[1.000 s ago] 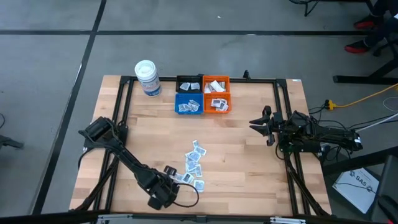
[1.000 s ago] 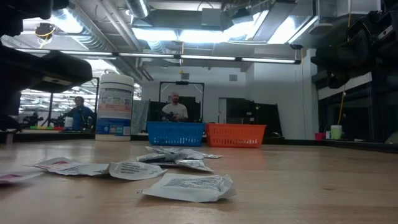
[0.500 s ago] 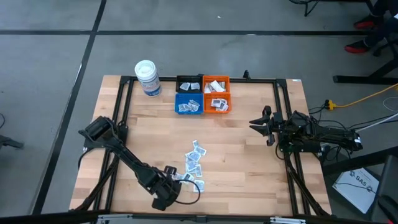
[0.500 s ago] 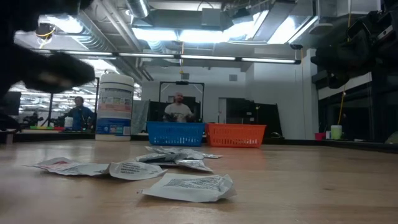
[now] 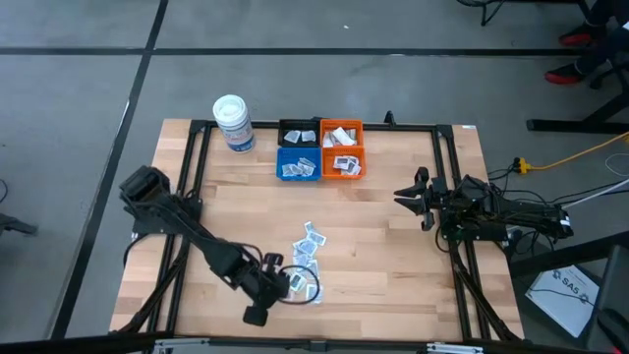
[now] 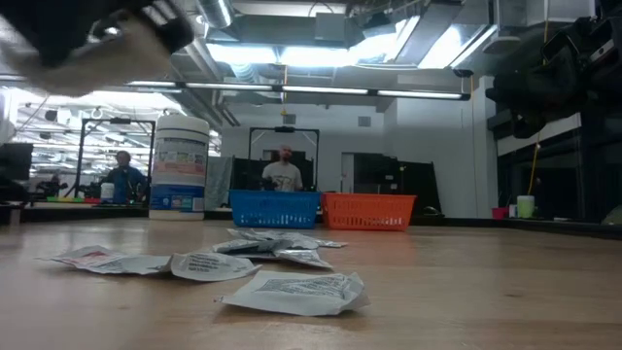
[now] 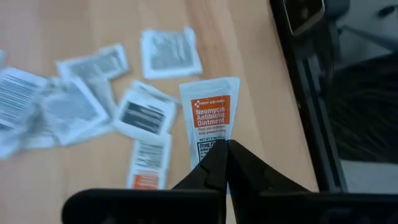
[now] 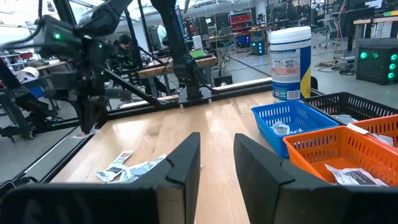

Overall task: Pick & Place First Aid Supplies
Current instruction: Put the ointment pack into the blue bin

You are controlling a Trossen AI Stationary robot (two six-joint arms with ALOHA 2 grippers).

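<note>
The left hand (image 7: 225, 149) is pinched tight on the lower edge of a Neomycin antibiotic ointment sachet (image 7: 210, 126), a white packet with an orange label. In the high view that hand (image 5: 285, 283) sits at the near end of the scattered first aid sachets (image 5: 309, 246), on the side of the pile away from the bins. In the right wrist view the same hand (image 8: 87, 124) hangs above the desk (image 5: 383, 246) with a small sachet at its tip, clear of the pile (image 8: 127, 167) lying on the wood.

The rest of the pile lies flat on the desk, a loose string of white and grey packets running from the left hand toward the bins. In the low view they spread across the near wood (image 6: 292, 290), some with red print.

Beyond the pile stand four small bins holding sachets: a blue bin (image 5: 298, 164), an orange bin (image 5: 342, 162) just beside it, and a black bin (image 5: 299, 135) behind the blue one with a second orange bin beside it. A white lidded tub (image 5: 233, 123) stands next to the black bin, on the far side from the orange one.

The right hand (image 5: 405, 197) waits well apart from the pile, toward the desk's right edge, its fingers (image 8: 180, 165) set moderately apart and holding nothing.
</note>
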